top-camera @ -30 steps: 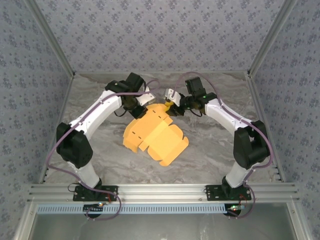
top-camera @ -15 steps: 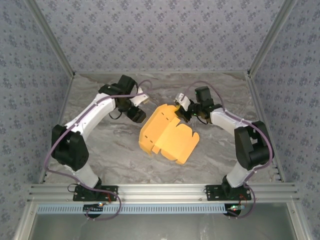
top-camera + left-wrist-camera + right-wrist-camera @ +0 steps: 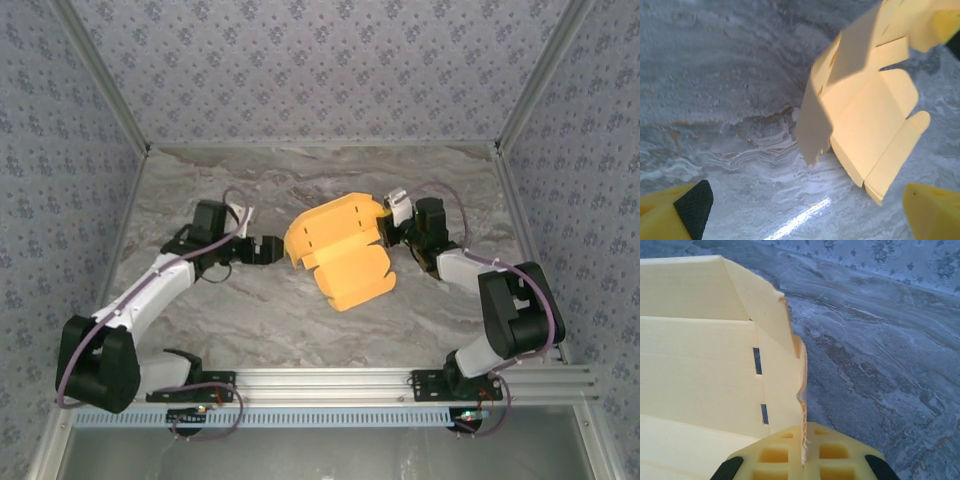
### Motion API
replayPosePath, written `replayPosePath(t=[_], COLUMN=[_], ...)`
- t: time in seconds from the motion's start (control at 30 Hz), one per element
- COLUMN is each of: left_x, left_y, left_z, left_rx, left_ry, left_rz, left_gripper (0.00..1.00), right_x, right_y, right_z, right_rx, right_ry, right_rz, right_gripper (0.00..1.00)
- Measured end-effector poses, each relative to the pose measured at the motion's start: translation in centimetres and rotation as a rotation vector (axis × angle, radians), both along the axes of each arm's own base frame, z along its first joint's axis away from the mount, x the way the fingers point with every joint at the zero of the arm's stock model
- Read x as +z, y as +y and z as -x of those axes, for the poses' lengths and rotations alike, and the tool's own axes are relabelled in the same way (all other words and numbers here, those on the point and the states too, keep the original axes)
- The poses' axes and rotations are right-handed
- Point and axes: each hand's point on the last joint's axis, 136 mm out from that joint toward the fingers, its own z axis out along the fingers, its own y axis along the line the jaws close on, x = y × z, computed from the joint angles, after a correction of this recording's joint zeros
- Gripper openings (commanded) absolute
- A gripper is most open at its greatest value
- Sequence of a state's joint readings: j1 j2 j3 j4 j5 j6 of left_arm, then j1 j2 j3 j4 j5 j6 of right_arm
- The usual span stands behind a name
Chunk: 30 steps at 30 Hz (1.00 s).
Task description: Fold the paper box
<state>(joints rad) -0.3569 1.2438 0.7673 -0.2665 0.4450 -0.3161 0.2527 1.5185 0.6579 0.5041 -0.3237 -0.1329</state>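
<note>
One-sided grip: pinching right edge of paper box (image 3: 340, 255) with right gripper (image 3: 384, 226), jaws clamped on cardboard. Holding sheet part-folded at mid-table (image 3: 300, 320), far panel raised, near flap sloping down toward marble. Hanging left gripper (image 3: 270, 250) just beside left edge, jaws spread wide, touching nothing. Showing open marble near and left.

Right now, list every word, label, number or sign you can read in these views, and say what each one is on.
There are none to read.
The paper box is plain tan-yellow card with cut slots and no print.
The wall has a repeated flower pattern, not lettering.
The table shows marble veining and no writing.
</note>
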Motion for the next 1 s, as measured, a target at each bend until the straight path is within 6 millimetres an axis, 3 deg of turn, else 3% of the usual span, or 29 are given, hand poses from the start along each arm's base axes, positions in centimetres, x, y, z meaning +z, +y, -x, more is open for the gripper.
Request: replayPosePath(t=[0.17, 0.37, 0.5, 0.63, 0.7, 0.73, 0.8, 0.87, 0.93, 1.0], left_x=[-3.5, -4.6, -5.5, -6.4, -6.6, -6.6, -6.3, -6.1, -6.0, -5.9], left_y=[-2.0, -2.2, -2.4, -3.5, -4.0, -4.2, -4.4, -4.6, -4.6, -4.7], left_z=[0.4, -2.7, -4.1, -5.1, -5.2, -5.2, -5.3, -5.4, -5.5, -5.5], left_rx=[0.019, 0.099, 0.107, 0.067, 0.038, 0.026, 0.014, 0.003, -0.001, -0.002], left_ry=[0.009, -0.066, -0.101, -0.134, -0.145, -0.150, -0.167, -0.181, -0.190, -0.189], left_rz=[-0.033, -0.034, -0.043, -0.024, -0.013, -0.007, 0.002, 0.005, 0.005, 0.005], left_gripper=[0.99, 0.82, 0.61, 0.28, 0.19, 0.14, 0.01, 0.00, 0.00, 0.00], right_x=[0.4, 0.3, 0.6, 0.7, 0.6, 0.5, 0.5, 0.8, 1.5, 2.5], right_y=[-0.4, -0.6, -0.6, -0.8, -1.1, -1.4, -1.8, -2.2, -2.9, -3.8], right_z=[-0.1, 0.4, 0.8, 1.1, 1.2, 1.2, 1.2, 1.1, 1.3, 2.0], right_rx=[-0.047, -0.066, -0.065, -0.057, -0.061, -0.066, -0.080, -0.107, -0.154, -0.201], right_ry=[-0.012, 0.002, -0.003, -0.001, 0.011, 0.016, 0.027, 0.028, 0.008, -0.022], right_rz=[-0.045, -0.073, -0.082, -0.093, -0.105, -0.110, -0.122, -0.137, -0.149, -0.158], right_gripper=[0.00, 0.00, 0.01, 0.03, 0.06, 0.10, 0.32, 0.56, 0.97, 0.99])
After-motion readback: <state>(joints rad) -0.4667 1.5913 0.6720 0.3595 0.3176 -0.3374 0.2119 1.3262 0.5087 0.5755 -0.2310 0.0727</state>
